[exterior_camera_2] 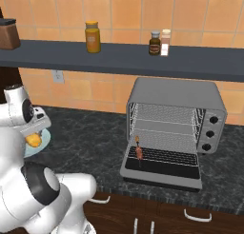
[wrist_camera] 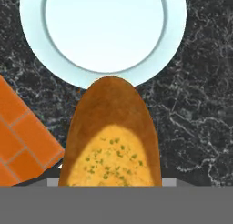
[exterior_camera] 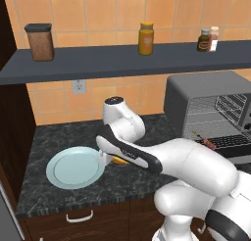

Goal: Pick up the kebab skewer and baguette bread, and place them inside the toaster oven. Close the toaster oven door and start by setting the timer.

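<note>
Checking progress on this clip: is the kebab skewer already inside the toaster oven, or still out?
Inside. The kebab skewer lies on the lower rack of the toaster oven, whose door hangs open; the plate is empty.

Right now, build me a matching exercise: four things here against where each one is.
Things:
1. skewer
2. baguette
3. plate
4. yellow jar

Places:
A. on the shelf
B. on the counter, nothing lying on it
C. on the toaster oven's lower rack
D. at the gripper, off the plate

Pairs: 1-C, 2-D, 3-B, 4-A
</note>
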Controlling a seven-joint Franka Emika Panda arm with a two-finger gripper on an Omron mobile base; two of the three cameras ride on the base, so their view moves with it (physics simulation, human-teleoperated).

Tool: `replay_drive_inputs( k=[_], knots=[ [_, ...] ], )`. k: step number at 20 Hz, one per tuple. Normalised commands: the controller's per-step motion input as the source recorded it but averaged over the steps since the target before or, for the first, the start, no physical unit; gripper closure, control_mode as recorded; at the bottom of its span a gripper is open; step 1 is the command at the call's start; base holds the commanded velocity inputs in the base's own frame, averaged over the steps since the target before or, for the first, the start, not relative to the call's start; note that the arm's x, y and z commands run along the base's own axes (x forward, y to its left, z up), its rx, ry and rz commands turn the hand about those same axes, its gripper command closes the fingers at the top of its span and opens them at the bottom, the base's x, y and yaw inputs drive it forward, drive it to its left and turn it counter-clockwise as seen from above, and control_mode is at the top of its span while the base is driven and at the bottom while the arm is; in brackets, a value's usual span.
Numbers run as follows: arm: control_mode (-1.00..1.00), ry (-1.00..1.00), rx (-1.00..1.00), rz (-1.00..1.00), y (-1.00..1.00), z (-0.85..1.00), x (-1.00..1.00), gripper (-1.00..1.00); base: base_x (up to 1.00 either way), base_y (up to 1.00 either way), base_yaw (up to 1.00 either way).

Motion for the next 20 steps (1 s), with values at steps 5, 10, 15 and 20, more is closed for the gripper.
replay_drive_inputs(
  k=[5, 10, 15, 20],
  knots=[
    [-1.0, 0.02, 0.0, -0.13, -1.0, 0.59, -0.07, 1.0, 0.0, 0.0, 0.0],
    [-1.0, 0.04, 0.0, -0.13, -1.0, 0.58, -0.03, 1.0, 0.0, 0.0, 0.0],
    [-1.0, 0.06, 0.0, -0.18, -1.0, 0.62, 0.0, 1.0, 0.0, 0.0, 0.0],
    [-1.0, 0.01, 0.0, -0.15, -1.0, 0.43, 0.0, 1.0, 0.0, 0.0, 0.0]
  ],
)
